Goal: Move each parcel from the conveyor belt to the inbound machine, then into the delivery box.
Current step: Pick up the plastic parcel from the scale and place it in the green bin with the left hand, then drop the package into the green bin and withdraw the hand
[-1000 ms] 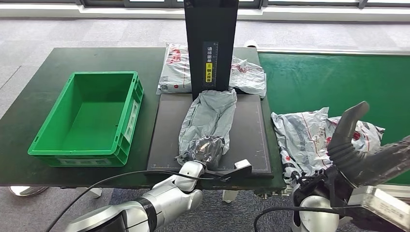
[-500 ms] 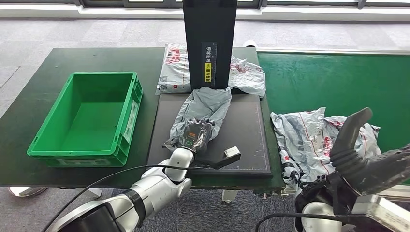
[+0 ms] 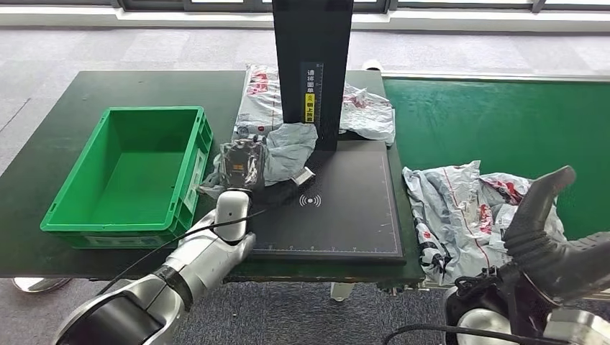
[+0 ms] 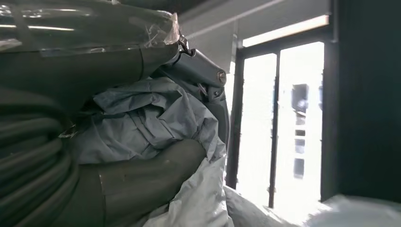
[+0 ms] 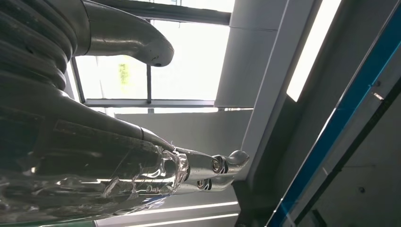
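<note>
My left hand grips a crumpled grey parcel and holds it lifted over the left rear corner of the black scanner pad, close to the green delivery box. In the left wrist view the grey parcel is bunched between the thumb and the fingers. The scanner's black column stands just behind the parcel. A white and red parcel lies on the green conveyor belt. My right hand hovers low beside that parcel with its fingers apart, holding nothing.
Two more white and red parcels lie behind the column on either side. The green box has nothing in it and sits on the dark table. The table's front edge runs beneath my left arm.
My left hand has carried the grey parcel off the middle of the pad, up and left towards the green box, baring the pad's symbol. The right hand drifted slightly right.
</note>
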Action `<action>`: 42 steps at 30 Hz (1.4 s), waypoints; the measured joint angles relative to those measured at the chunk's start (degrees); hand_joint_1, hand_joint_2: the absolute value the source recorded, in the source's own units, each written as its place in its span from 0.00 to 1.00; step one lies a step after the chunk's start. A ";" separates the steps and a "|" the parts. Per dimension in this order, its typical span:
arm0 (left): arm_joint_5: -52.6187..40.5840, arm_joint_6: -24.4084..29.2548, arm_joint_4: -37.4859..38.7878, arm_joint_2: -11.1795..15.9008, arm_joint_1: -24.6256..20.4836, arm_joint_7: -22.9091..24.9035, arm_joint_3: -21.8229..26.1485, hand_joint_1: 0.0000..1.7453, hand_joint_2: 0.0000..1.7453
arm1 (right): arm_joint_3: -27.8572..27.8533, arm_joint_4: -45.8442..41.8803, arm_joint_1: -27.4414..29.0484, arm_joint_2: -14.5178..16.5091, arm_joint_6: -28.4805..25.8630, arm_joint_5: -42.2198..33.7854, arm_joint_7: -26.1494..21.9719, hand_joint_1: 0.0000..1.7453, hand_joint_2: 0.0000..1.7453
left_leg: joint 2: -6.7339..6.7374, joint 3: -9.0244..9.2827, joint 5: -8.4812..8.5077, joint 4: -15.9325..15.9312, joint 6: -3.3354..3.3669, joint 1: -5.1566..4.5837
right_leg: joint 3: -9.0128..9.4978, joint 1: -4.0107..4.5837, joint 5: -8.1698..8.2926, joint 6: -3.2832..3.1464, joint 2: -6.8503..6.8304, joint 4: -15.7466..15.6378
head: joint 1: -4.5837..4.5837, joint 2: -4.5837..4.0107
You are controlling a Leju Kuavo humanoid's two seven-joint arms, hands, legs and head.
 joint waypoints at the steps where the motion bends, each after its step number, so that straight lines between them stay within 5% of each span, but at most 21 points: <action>1: -0.86 0.00 0.30 1.59 -0.99 0.64 1.19 1.00 1.00 | -0.04 -0.21 0.24 -0.01 0.00 -0.10 0.00 0.00 1.00 | 0.10 0.03 0.00 0.00 -0.01 0.01 | -0.03 0.02 0.03 -0.04 0.09 0.02 | -0.01 0.00; 6: -1.39 0.00 2.08 9.00 -5.29 5.07 4.60 1.00 1.00 | -0.32 -1.14 2.20 -0.15 0.00 -0.74 0.02 0.00 1.00 | 0.18 0.08 0.08 -0.03 -0.15 0.12 | -0.09 0.14 0.02 -0.19 0.18 0.09 | -0.03 0.00; 13: -1.45 -0.15 5.05 14.71 -8.52 9.27 3.62 1.00 1.00 | -0.89 -2.68 5.36 -0.18 0.00 -0.80 0.00 0.00 1.00 | 0.13 0.07 0.08 -0.03 -0.18 0.16 | -0.05 0.16 0.00 -0.23 0.13 0.09 | 0.00 0.00; 32: -1.47 -0.24 6.74 19.52 -15.89 9.74 1.06 1.00 1.00 | -2.61 -3.99 7.60 -0.20 0.00 -2.34 0.00 0.00 1.00 | 0.12 0.07 0.08 -0.03 -0.20 0.17 | -0.05 0.18 0.03 -0.27 0.11 0.09 | -0.01 0.00; 42: -1.47 -1.69 6.93 26.29 -15.40 9.74 11.53 1.00 1.00 | -3.79 -4.96 10.10 -0.12 0.00 -3.05 0.01 0.00 1.00 | 0.16 0.07 0.06 -0.05 -0.24 0.23 | -0.06 0.24 -0.04 -0.38 0.17 0.12 | -0.01 0.00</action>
